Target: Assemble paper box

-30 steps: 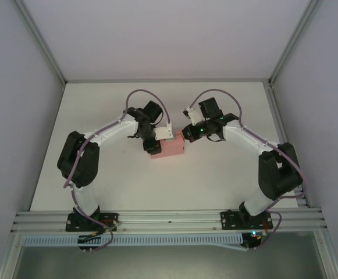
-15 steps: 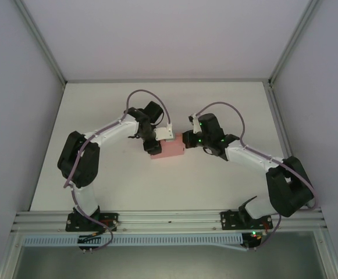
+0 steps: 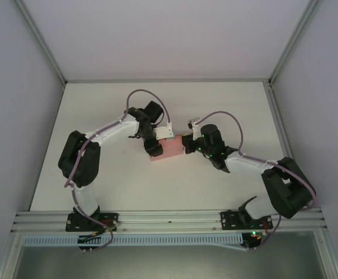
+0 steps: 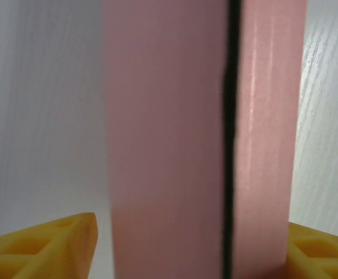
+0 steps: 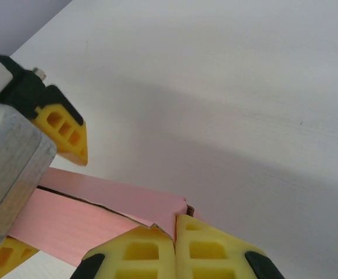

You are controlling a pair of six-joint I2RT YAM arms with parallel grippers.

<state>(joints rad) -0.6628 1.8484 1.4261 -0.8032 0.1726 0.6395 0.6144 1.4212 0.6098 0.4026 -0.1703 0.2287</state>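
The pink paper box, folded into a small block, lies on the white table between both arms. My left gripper straddles its left end. In the left wrist view the box stands between the yellow fingertips, and a strip of table shows between the left one and the card: open. A dark seam runs down the box. My right gripper is shut, its two joined tips pressed against the box's right end corner. A left finger hangs just above the box.
The white table is walled by grey panels and aluminium posts at left and right. A rail carries the arm bases at the near edge. Bare table lies beyond the box and in front of it.
My right gripper turned but stayed shut against the box's right end. The left jaws widened off the box, which sits a little more tilted.
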